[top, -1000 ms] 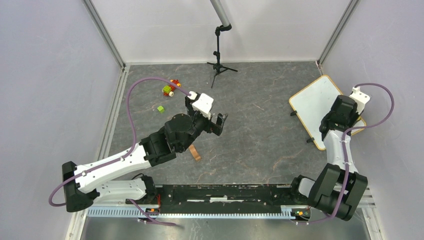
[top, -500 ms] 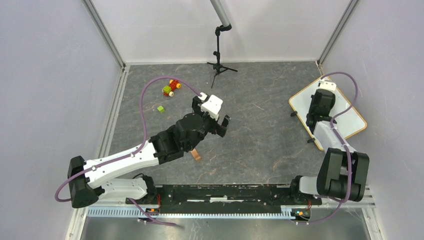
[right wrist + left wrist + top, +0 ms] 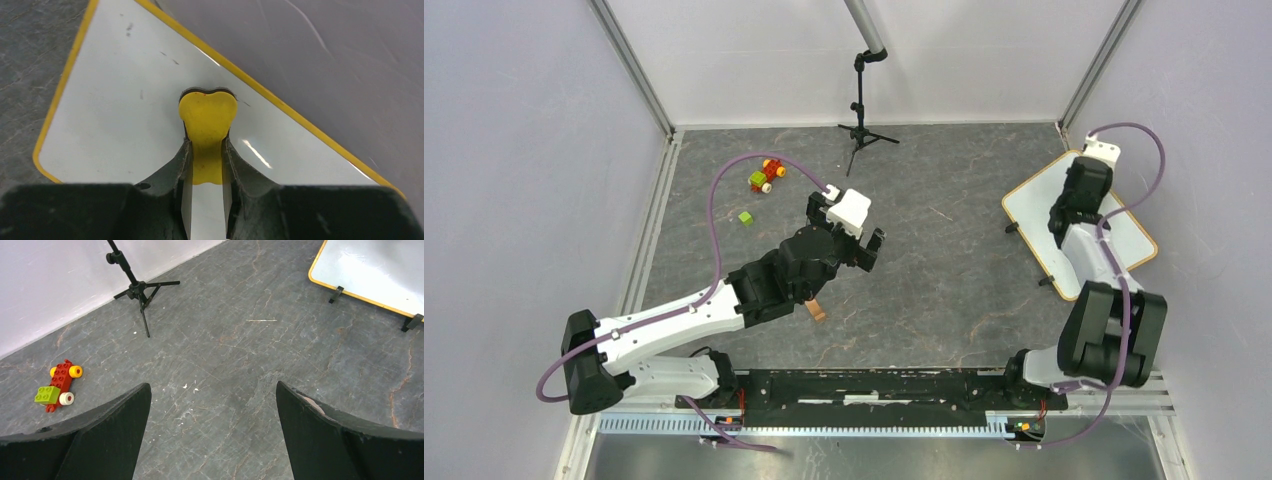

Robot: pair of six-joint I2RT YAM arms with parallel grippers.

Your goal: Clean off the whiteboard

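The whiteboard [image 3: 1034,205] lies at the right of the table, white with a tan-yellow frame; it also shows in the left wrist view [image 3: 370,270]. In the right wrist view the whiteboard [image 3: 115,100] bears only a few faint dark specks. My right gripper [image 3: 1072,205] is over the board, shut [image 3: 207,145] on a yellow eraser [image 3: 207,117] whose rounded head rests against the white surface. My left gripper [image 3: 871,250] hangs over the table's middle, open and empty [image 3: 212,387].
A red and green brick toy car [image 3: 764,176] and a loose green brick [image 3: 745,217] lie at the back left. A black tripod stand [image 3: 861,130] is at the back centre. A small brown piece [image 3: 816,310] lies under the left arm. Walls close in on the board's right.
My right gripper has swept across the board with the eraser: from the right side to the left, then partway back toward the right. The left arm shifted slightly right, then held.
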